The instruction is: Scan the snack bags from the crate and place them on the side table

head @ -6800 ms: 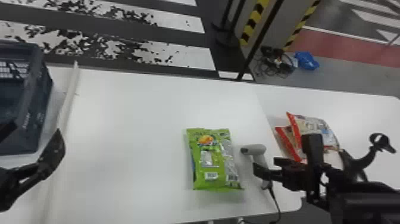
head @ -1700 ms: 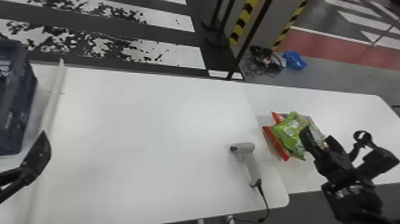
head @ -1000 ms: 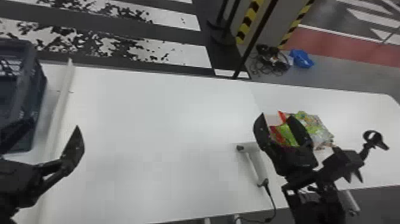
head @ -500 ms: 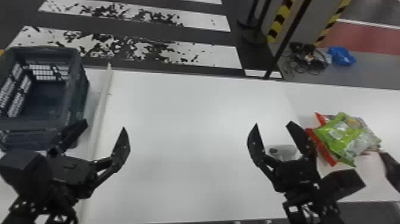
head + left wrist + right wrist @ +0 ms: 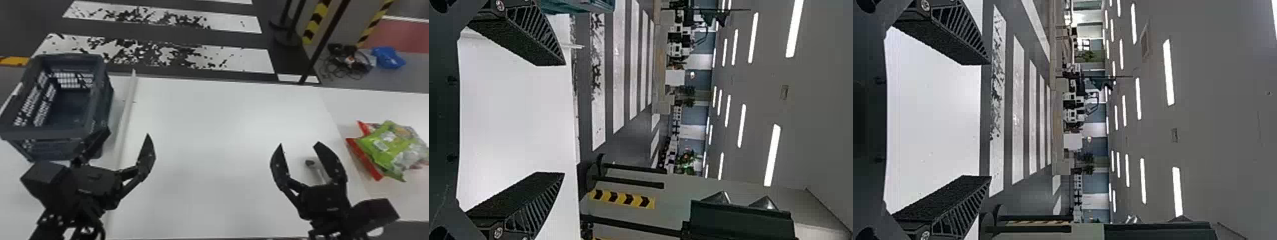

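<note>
crate (image 5: 48, 134) on white table (image 5: 223, 127), striped floor (image 5: 236, 60) beyond

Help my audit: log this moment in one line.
crate: looks empty; snack bags: piled on side table; left gripper: open, empty; right gripper: open, empty

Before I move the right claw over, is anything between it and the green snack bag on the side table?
Nothing visible stands between the right claw and the green snack bag. The scanner lies on the table, partly hidden by that claw.
</note>
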Robot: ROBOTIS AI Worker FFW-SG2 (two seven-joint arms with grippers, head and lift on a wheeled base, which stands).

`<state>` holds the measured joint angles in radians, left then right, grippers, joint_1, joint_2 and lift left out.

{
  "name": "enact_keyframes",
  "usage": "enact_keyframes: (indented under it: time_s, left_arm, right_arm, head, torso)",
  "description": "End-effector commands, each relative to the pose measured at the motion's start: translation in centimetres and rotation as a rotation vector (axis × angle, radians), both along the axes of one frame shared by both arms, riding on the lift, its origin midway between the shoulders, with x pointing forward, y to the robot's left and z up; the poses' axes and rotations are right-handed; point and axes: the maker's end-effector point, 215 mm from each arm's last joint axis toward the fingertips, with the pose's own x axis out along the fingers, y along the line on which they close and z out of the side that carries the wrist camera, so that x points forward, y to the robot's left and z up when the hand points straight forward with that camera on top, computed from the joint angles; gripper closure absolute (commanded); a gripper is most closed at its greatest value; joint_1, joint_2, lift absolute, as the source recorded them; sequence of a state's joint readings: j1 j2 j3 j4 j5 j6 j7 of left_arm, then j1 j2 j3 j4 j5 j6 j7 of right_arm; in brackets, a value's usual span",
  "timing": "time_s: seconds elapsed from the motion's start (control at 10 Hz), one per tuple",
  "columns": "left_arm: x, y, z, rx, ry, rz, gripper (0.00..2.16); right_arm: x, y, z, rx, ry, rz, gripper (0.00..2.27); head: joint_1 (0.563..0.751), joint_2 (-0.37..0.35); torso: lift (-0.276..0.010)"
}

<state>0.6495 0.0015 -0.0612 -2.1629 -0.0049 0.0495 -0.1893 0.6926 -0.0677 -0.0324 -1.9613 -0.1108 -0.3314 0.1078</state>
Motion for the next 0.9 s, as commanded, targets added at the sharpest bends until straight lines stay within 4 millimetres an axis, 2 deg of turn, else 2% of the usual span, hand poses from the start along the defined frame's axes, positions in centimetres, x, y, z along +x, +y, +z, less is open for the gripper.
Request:
enact_keyframes:
  time_s: [0.0, 0.8]
  left_arm:
    - [-0.02, 0.15, 0.06, -0.003, -0.005, 0.011, 0.09]
    - [-0.79, 0.13, 0.15, -0.006, -0.026, 0.013, 0.09]
  right_arm:
    - [-0.42, -0.07, -0.02, -0.006, -0.011, -0.005, 0.06]
    - [-1.06, -0.11, 0.18, -0.007, -0.027, -0.007, 0.06]
  head:
    - [0.695, -0.119]
    - [0.695, -0.121]
  torso:
    - [-0.094]
    - [-0.094]
